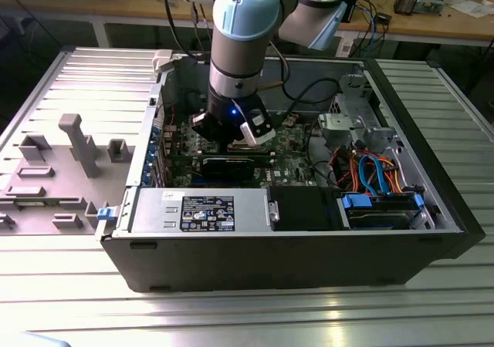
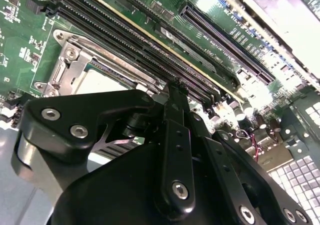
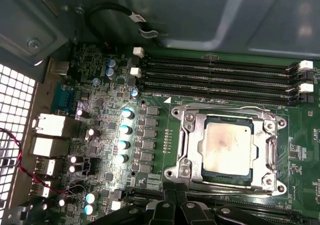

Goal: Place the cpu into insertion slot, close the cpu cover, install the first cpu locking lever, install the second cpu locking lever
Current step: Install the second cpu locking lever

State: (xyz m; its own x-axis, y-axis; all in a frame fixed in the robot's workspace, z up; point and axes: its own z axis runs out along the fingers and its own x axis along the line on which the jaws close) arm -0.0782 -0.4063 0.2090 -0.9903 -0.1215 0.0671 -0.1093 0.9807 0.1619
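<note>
The cpu, dull silver, lies flat in the insertion slot. The silvery cpu cover is folded down around it, its window framing the chip. A wire locking lever runs along the socket side nearest the memory slots. My gripper is shut, its black fingertips together at the opposite socket edge, with nothing visible between them. In the second wrist view the gripper hangs just past the cover and the cpu. In the exterior view the gripper is low inside the open computer case.
Long black memory slots run beside the socket. Capacitors stand on its other side. A power supply and drive cage with coloured cables fill the case's near side. A grey fixture plate lies at the exterior view's left.
</note>
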